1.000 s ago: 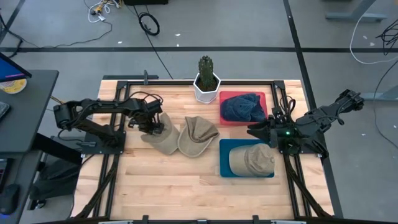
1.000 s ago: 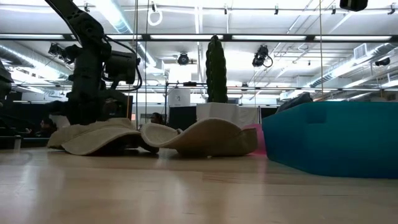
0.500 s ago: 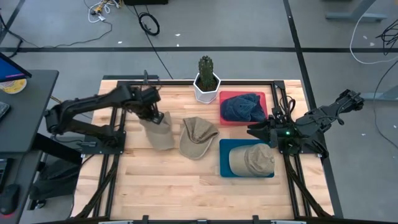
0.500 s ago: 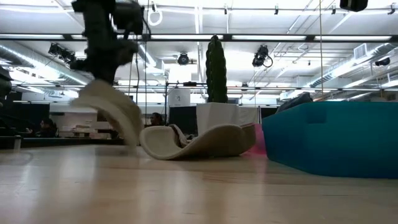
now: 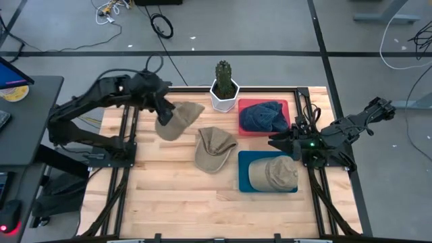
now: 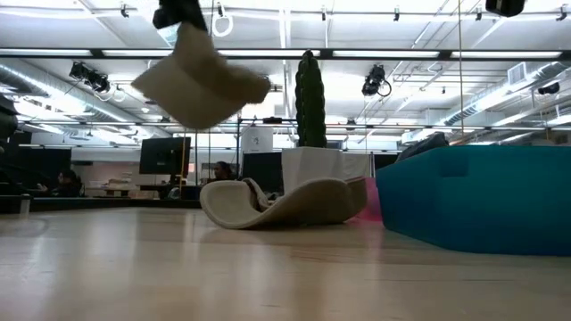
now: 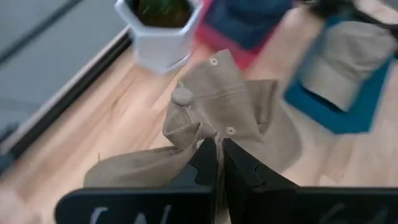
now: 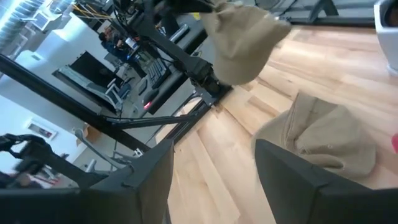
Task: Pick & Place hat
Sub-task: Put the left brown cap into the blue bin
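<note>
The left tool is clamping a tan hat aloft near the desk's far-left corner; next, passing it to the right tool. The right tool is waiting, fingers apart.

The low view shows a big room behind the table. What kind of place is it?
Probably a robotics lab or workshop: long ceiling lights, desks with monitors behind, and loose cables on the grey floor around the wooden table.
</note>
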`<state>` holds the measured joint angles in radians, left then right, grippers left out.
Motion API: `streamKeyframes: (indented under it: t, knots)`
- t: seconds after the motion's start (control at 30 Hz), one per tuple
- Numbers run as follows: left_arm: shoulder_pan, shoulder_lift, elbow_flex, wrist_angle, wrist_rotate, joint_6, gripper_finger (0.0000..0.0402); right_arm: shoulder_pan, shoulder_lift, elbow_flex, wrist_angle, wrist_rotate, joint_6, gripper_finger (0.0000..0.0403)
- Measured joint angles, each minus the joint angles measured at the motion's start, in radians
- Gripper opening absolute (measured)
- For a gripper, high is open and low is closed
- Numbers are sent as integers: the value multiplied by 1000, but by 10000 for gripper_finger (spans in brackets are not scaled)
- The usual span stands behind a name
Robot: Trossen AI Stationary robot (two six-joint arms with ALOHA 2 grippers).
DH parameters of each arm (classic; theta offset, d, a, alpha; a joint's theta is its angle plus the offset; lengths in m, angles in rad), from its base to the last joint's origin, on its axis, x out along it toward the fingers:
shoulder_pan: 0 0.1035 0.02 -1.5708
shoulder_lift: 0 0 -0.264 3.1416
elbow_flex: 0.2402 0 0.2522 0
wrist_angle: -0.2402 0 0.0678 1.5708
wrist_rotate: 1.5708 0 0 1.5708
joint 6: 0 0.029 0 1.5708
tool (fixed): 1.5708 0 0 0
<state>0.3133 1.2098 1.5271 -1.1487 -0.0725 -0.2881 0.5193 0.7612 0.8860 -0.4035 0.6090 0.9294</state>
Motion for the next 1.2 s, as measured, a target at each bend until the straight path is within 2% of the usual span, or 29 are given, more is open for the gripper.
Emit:
streamKeyframes:
  t: [0.13,0.33,0.8,1.03,1.2]
  knots:
    - [-57,0,63,13,0,70,9,-31,0,0,58,19,-140,227]
    - [-147,1,70,128,-2,122,9,-101,0,0,186,-10,-371,227]
    - [-340,110,70,372,78,144,9,-358,14,0,221,-436,-420,227]
    - [-391,175,70,478,121,174,9,-454,120,-1,258,-734,-391,228]
    - [-409,199,70,484,122,170,9,-502,190,-1,328,-800,-398,260]
